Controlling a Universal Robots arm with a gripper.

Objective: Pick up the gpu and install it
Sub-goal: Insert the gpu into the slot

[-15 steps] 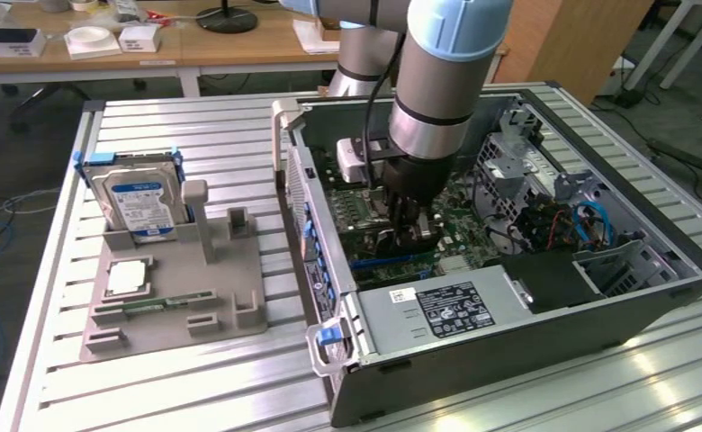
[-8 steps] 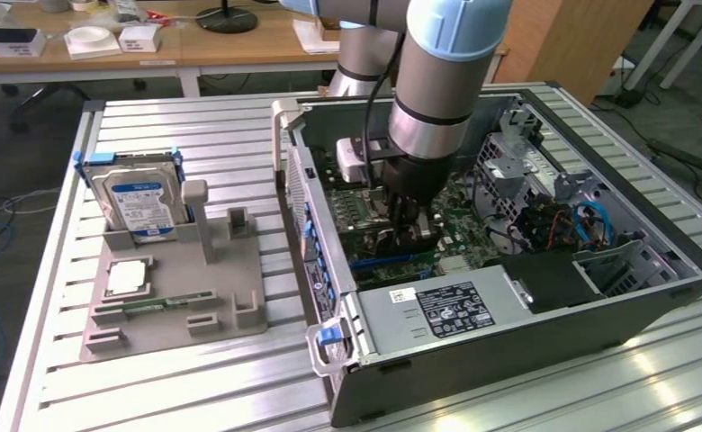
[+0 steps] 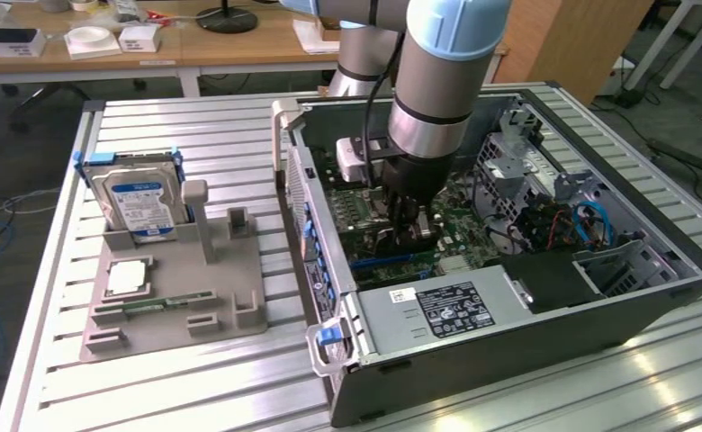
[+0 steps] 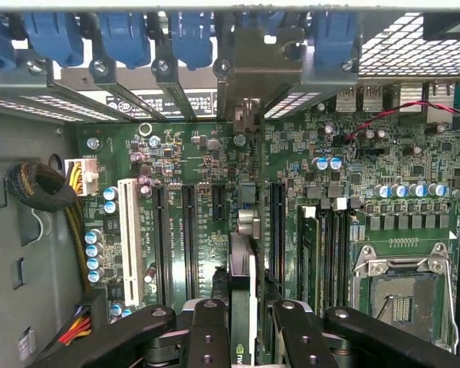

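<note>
Wrist view: 2 fingers (image 4: 208,337) clamp 1 gpu (image 4: 242,280) edge-on over 1 motherboard (image 4: 176,153).

Computer case (image 3: 639,310) on the bench (image 3: 183,135) toward the exterior view's right, parts holder (image 3: 225,288) beside it at left, hard drive (image 3: 141,202) upright at the holder's far end, memory stick (image 3: 153,306) lying nearer, graphics card (image 4: 240,268) in the gripper (image 4: 244,310) over the motherboard (image 4: 176,153).

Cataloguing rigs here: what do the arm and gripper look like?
The arm is a silver-grey tube with pale blue joint caps, a black band and a black cable alongside. A white box sits at the wrist. The gripper is black, its fingers jointed links with round pivots.
</note>
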